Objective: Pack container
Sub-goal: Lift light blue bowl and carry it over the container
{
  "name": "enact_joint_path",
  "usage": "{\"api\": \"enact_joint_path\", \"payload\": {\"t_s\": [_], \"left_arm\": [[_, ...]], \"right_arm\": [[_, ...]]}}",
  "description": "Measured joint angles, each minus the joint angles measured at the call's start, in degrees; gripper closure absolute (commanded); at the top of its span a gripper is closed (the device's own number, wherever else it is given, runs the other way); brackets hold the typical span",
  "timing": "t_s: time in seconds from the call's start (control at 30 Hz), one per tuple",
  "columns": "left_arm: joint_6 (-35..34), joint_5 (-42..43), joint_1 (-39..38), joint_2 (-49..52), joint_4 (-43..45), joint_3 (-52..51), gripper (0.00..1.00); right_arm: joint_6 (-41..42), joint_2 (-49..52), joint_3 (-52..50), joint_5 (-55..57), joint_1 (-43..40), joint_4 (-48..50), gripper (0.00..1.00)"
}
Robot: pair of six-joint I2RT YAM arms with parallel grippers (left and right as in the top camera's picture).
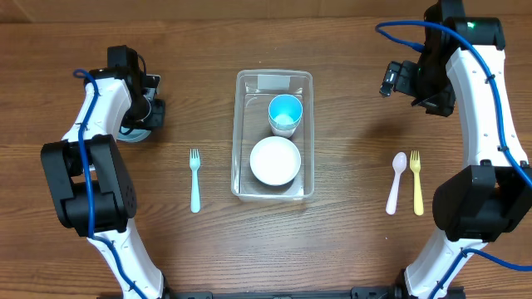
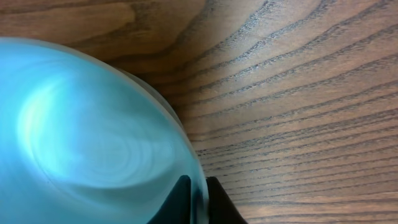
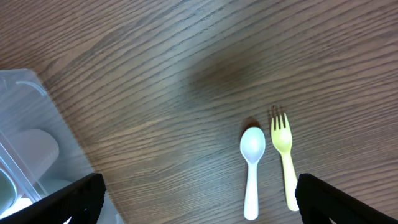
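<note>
The clear container (image 1: 239, 124) stands mid-table and holds a teal-lined cup and a white bowl (image 1: 275, 160); its corner also shows in the right wrist view as the container (image 3: 25, 124). At the far left my left gripper (image 1: 145, 110) is shut on the rim of a teal bowl (image 1: 130, 133). The left wrist view shows that bowl (image 2: 93, 137) filling the left part of the frame, its thin rim pinched between the left gripper (image 2: 198, 190) fingers. My right gripper (image 1: 397, 79) hangs open at the upper right, and the right gripper (image 3: 202, 199) has nothing between its fingers.
A teal fork (image 1: 194, 178) lies left of the container. To the right of it lie a pale spoon (image 1: 396, 183) and a yellow fork (image 1: 416, 181), side by side; the spoon (image 3: 252, 168) and fork (image 3: 284, 155) sit below the right gripper.
</note>
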Motion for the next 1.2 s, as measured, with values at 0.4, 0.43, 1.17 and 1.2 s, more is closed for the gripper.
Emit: {"api": "enact_joint_path", "payload": {"t_s": [0.4,0.43,1.17,1.2], "left_arm": [[0.0,-0.8,0.0,0.0,0.0,0.1,0.96],[0.0,-0.9,0.0,0.0,-0.4,0.2,0.96],[-3.3,-1.0,-6.6,0.0,-18.7,20.9,0.96],[-3.5,-1.0,-7.9,0.0,-19.5,22.4,0.96]], "right_arm": [[0.0,0.0,0.0,0.0,0.0,0.0,0.0],[0.0,0.0,0.0,0.0,0.0,0.0,0.0],[0.0,0.0,0.0,0.0,0.0,0.0,0.0],[0.0,0.0,0.0,0.0,0.0,0.0,0.0]]}}
